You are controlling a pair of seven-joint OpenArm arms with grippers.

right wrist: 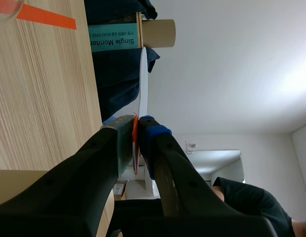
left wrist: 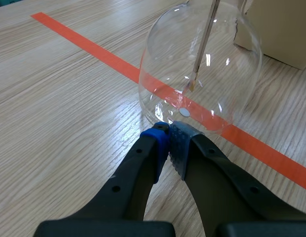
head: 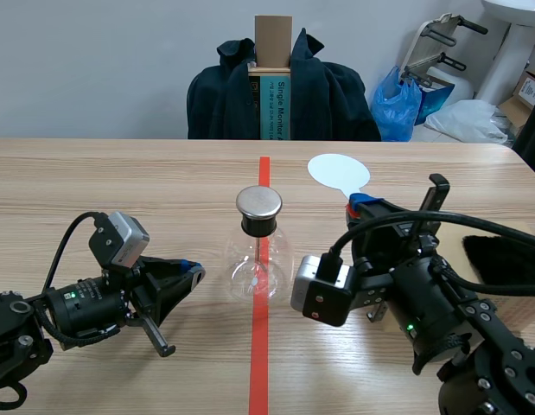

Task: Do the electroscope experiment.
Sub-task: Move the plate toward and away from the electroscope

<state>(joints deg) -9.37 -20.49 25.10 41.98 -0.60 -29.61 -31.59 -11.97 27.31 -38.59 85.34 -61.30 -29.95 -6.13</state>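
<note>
One glass flask (head: 258, 259) stands upright on the tabletop (head: 120, 181), midway between the left and right edges and well apart from all four. Its long axis is vertical, with the metal cap (head: 259, 203) on top. The left gripper (left wrist: 168, 136), clenched on nothing, lies just beside the flask's base. The right gripper (right wrist: 136, 124) clamps the handle of one pale disc paddle (head: 338, 173), its disc toward the far edge. One black cloth (head: 500, 259) lies by the right edge.
</note>
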